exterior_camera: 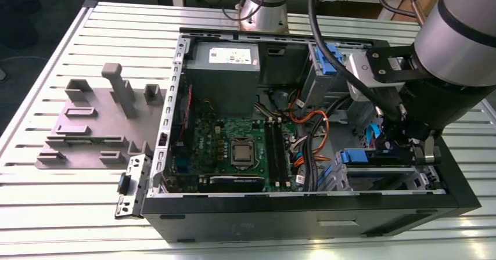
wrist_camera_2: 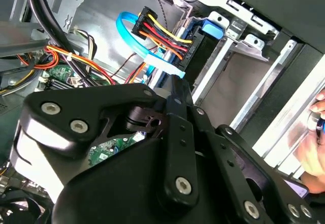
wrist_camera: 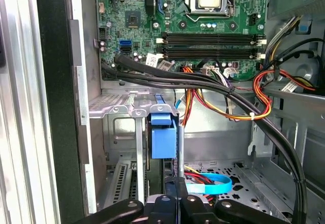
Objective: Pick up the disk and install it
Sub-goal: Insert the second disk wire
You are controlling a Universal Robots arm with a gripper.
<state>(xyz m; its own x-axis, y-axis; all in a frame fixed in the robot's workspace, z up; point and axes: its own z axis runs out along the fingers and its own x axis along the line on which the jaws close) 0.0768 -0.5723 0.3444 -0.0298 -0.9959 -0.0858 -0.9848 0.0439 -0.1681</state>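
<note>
Your gripper [wrist_camera_2: 175, 89] looks clenched at the drive cage [wrist_camera: 132, 113], though on what, if anything, I cannot tell. Keep it square to the blue rail [wrist_camera: 163, 135] and clear of the cables [wrist_camera_2: 162, 36].

Lit evenly and brightly from overhead in the exterior view, with pale glare across the white slatted metal table [exterior_camera: 62, 196] and soft shadows under the grey plastic fixture block [exterior_camera: 97, 126]. Darker inside the open black computer case [exterior_camera: 310, 213]. Glared on the black metal gripper linkage [wrist_camera_2: 51, 132] in the second wrist view; blurred at a hand [wrist_camera_2: 312, 153]. Sharp on the green motherboard [wrist_camera: 193, 21] in the first wrist view.
</note>
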